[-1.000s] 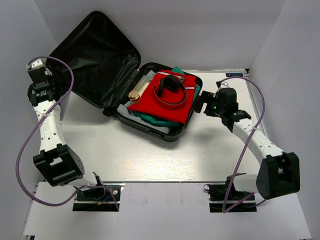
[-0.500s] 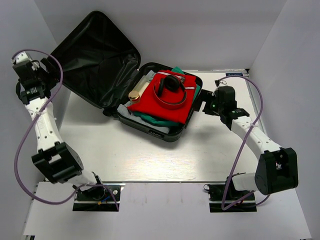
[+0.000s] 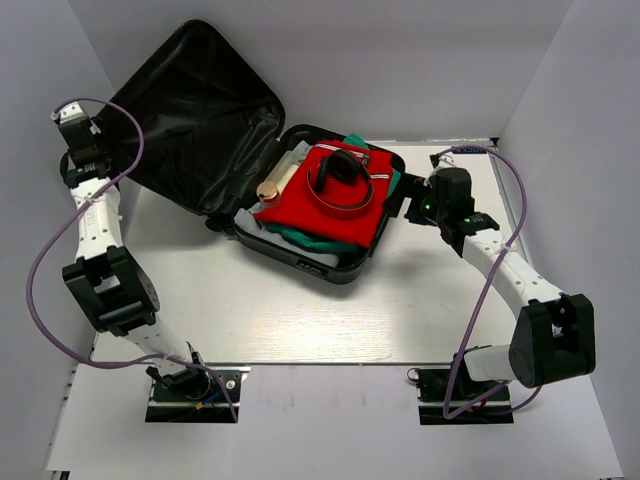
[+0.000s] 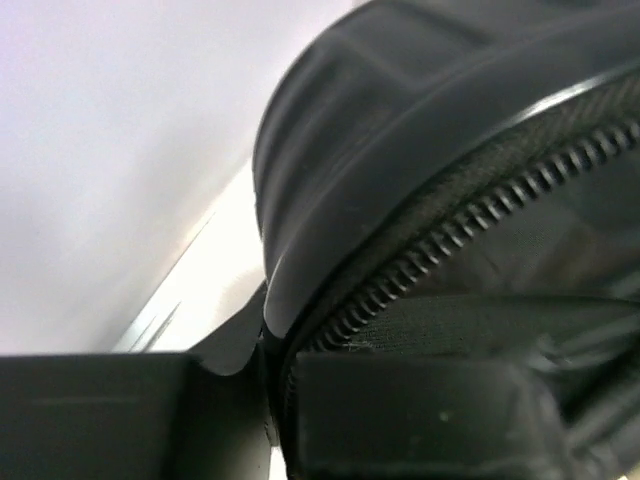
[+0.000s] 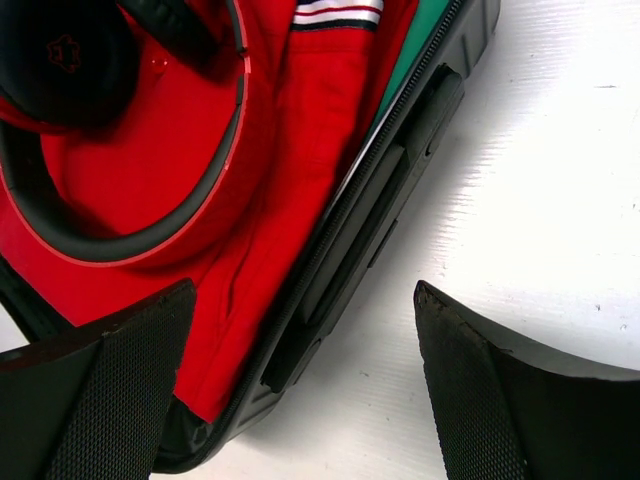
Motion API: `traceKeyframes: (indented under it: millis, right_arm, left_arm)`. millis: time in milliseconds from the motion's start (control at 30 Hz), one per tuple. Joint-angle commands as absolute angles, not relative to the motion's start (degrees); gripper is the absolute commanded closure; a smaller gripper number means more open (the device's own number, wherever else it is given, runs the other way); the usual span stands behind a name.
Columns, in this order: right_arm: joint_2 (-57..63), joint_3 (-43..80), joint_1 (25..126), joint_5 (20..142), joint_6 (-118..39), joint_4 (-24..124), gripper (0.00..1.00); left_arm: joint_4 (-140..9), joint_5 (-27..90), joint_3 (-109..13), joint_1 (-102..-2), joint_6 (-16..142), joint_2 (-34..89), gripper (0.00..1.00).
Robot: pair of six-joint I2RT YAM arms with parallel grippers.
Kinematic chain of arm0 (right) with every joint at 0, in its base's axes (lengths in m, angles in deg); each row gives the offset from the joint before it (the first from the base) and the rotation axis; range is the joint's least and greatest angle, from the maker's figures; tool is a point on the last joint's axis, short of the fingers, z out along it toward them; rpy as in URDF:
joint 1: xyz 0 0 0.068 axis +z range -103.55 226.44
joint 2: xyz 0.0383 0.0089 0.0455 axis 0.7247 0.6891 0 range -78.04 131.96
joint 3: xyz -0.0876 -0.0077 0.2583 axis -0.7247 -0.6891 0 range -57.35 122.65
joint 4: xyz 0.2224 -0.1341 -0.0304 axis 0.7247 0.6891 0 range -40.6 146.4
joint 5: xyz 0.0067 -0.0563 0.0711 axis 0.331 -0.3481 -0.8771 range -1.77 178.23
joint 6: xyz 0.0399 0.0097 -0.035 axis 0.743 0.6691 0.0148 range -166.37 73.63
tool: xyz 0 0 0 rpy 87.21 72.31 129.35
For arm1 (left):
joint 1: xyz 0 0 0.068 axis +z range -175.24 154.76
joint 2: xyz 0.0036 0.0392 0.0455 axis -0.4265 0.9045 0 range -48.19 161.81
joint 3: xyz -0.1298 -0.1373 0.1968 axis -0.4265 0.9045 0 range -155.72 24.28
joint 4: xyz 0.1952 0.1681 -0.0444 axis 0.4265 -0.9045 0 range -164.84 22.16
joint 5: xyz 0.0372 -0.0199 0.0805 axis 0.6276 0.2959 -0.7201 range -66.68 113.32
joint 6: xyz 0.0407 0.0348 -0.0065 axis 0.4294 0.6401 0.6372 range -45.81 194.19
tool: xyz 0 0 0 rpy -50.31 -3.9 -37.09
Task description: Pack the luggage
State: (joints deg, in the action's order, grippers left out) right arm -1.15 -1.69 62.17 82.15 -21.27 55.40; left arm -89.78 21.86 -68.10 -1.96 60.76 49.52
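Note:
The luggage (image 3: 335, 268) lies open on the table, its lid (image 3: 195, 110) propped up at the back left. Its base holds a red garment (image 3: 335, 215), black-and-red headphones (image 3: 342, 170), green cloth (image 3: 300, 238) and a gold-capped bottle (image 3: 268, 190). My left gripper (image 3: 100, 165) is at the lid's left edge. In the left wrist view it (image 4: 272, 370) is shut on the lid's rim (image 4: 400, 150) beside the zipper (image 4: 470, 215). My right gripper (image 3: 395, 205) hangs open at the base's right side. In the right wrist view it (image 5: 303, 295) straddles the luggage wall (image 5: 380, 200), with nothing held.
White walls close in on the left, right and back. The lid leans near the left wall. White tabletop (image 3: 250, 310) lies in front of the luggage, and tabletop (image 5: 520, 200) shows right of the case. A purple cable (image 3: 40, 290) loops off the left arm.
My left gripper swung in to the lid's left edge and shut on its rim. The lid now stands slightly higher. My right gripper edged a little toward the case and stayed open.

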Motion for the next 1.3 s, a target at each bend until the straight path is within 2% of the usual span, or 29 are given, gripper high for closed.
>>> traceKeyframes:
  millis: [0, 133, 367, 400, 467, 500, 567, 600, 667, 700, 733, 767, 833, 900, 967, 1033, 1200, 1267]
  right_arm:
    - [-1.83, -0.57, 62.18, 81.2, -20.97, 53.0, 0.1]
    - [-3.15, -1.8, 62.26, 81.55, -20.97, 52.83, 0.1]
    - [-6.84, -3.29, 62.18, 83.48, -20.97, 54.93, 0.1]
    - [-6.93, -3.12, 62.18, 87.23, -19.93, 57.89, 0.1]
    - [-8.42, -2.07, 62.09, 92.08, -16.41, 61.33, 0.1]
    - [-9.04, -1.72, 61.83, 99.93, -13.18, 68.05, 0.1]
    - [-10.26, -0.32, 61.91, 105.35, -11.31, 74.93, 0.1]
    - [-11.32, -0.13, 62.0, 113.9, -9.47, 79.67, 0.1]
    - [-14.73, -0.39, 61.91, 121.67, -8.67, 84.35, 0.1]
    - [-15.71, -0.66, 61.91, 126.68, -8.14, 86.9, 0.1]
    - [-16.94, -1.88, 61.83, 128.56, -8.22, 87.88, 0.1]
    - [-20.78, -2.41, 61.83, 133.19, -8.49, 89.2, 0.1]
    - [-23.18, -4.08, 61.56, 141.09, -9.01, 91.05, 0.1]
    - [-28.35, -4.44, 61.56, 145.08, -8.84, 93.59, 0.1]
    - [-32.75, -5.31, 61.74, 149.48, -10.41, 93.87, 0.1]
    - [-36.1, -5.93, 61.65, 150.46, -10.94, 93.34, 0.1]
    - [-37.88, -8.04, 61.65, 141.97, -19.47, 83.77, 0.1]
    - [-36.3, -6.82, 61.56, 135.39, -22.9, 82.8, 0.1]
  left_arm:
    - [-82.98, 24.91, -65.29, -6.87, 67.15, 44.02, 1.0]
    - [-81.03, 19.63, -61.5, -12.58, 73.75, 39.1, 1.0]
    - [-80.76, 23.14, -50.01, -24.71, 73.23, 27.23, 1.0]
    - [-81.11, 22.44, -47.98, -31.94, 71.75, 25.13, 1.0]
    - [-82.17, 19.2, -44.72, -39.0, 70.33, 21.18, 1.0]
    - [-82.17, 18.58, -40.71, -43.83, 69.02, 20.46, 1.0]
    - [-81.38, 17.26, -38.31, -51.85, 67.78, 17.83, 1.0]
    - [-81.21, 16.73, -35.6, -57.18, 65.69, 17.29, 1.0]
    - [-83.04, 16.99, -34.43, -65.56, 65.14, 16.67, 0.99]
    - [-84.09, 16.9, -33.99, -68.46, 65.23, 16.76, 0.92]
    - [-86.71, 18.81, -34.25, -76.75, 66.36, 17.19, 0.37]
    - [-91.18, 19.27, -35.56, -79.62, 67.5, 17.72, 0.01]
    - [-95.86, 17.0, -38.71, -89.19, 70.41, 18.6, 0.0]
    - [-103.6, 11.23, -41.71, -93.86, 70.42, 17.65, 0.0]
    - [-106.77, 7.08, -43.12, -96.42, 70.15, 16.24, 0.0]
    - [-106.96, 7.67, -43.04, -96.44, 70.24, 12.64, 0.0]
    - [-106.87, -0.31, -44.88, -95.12, 72.43, 10.77, 0.0]
    - [-106.95, -4.8, -47.68, -89.61, 71.39, 12.87, 0.0]
